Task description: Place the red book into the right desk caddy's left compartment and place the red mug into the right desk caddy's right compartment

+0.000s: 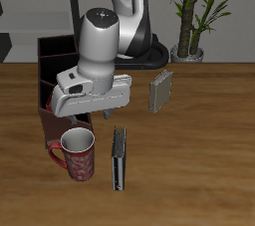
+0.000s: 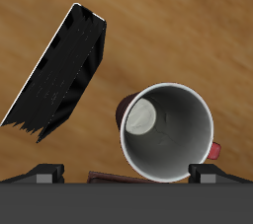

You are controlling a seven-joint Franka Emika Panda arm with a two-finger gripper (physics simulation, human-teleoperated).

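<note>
The red mug with a white floral pattern stands upright on the table near the front edge; the wrist view looks into its pale inside. My gripper hangs just behind and above the mug, beside the right desk caddy. In the wrist view the gripper has its jaws wide apart with nothing between them. A dark-red piece shows at the caddy's near end, behind the mug, and also in the wrist view. I cannot tell whether it is the red book.
A black book with a pale edge stands on the table beside the mug, also in the wrist view. A grey book stands farther back. A potted plant is at the table's back.
</note>
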